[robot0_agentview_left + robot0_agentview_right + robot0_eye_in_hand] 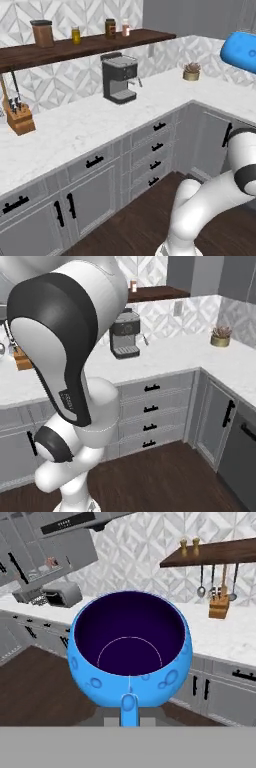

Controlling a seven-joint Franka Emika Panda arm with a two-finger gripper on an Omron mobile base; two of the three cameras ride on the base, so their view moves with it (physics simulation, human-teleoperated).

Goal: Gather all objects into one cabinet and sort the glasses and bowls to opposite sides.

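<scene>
A small bright blue round pot with a dark inside [130, 657] sits clenched in the tool [129, 704], directly ahead of its tips and raised well above the white marble tabletop [225, 637]. This looks like the carrying step. Next, the tool likely needs to bring the pot to the grey wall cabinet [35, 549] up to its left.
</scene>
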